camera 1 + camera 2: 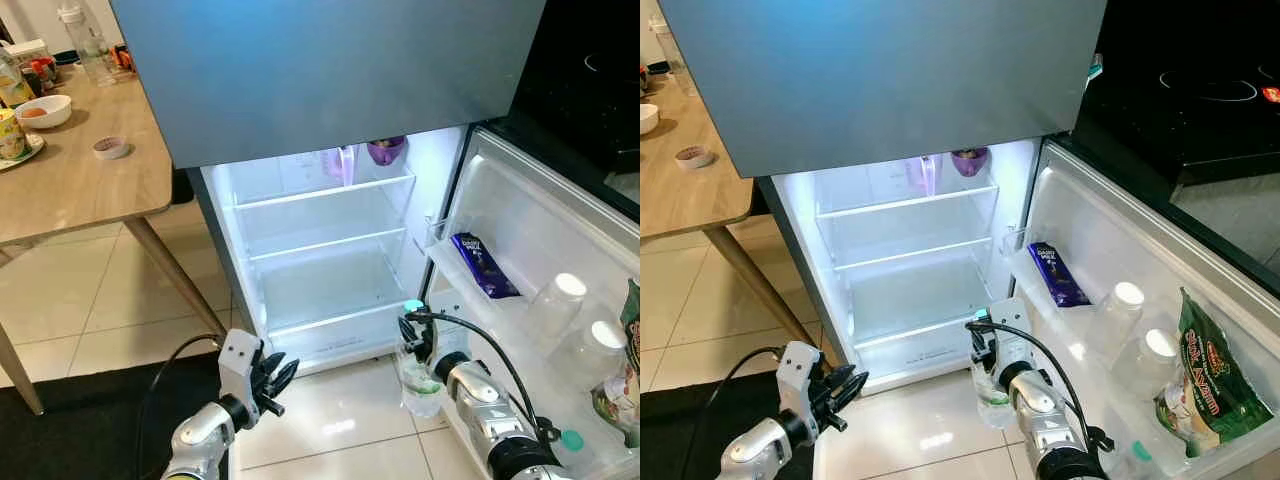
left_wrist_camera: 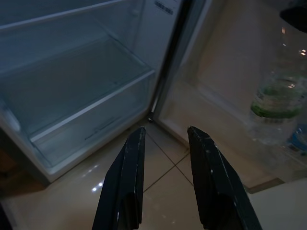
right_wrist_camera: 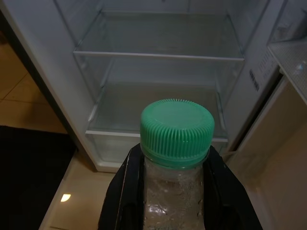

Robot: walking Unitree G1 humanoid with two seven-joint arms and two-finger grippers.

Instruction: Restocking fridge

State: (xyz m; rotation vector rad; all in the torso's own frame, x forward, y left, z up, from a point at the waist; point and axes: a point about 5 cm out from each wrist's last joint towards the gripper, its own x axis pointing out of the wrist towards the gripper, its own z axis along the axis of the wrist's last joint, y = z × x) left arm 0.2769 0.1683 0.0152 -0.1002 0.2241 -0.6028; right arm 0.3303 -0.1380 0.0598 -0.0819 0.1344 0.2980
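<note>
Right gripper [image 3: 175,191] is clamped around the neck of a green-capped water bottle [image 1: 419,380], held upright at about 5 o'clock, just in front of the open fridge [image 1: 330,250], probably so it goes in standing. Left gripper [image 2: 165,139] hangs open and empty at 7 o'clock, likely just kept clear.

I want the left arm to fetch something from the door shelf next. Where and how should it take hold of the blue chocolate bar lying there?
The blue chocolate bar lies flat and slanted in the fridge door shelf, with the door wall behind it. Probably best to pinch it across its narrow width near the middle, coming down from above on the open side. The left gripper is open and free.
</note>
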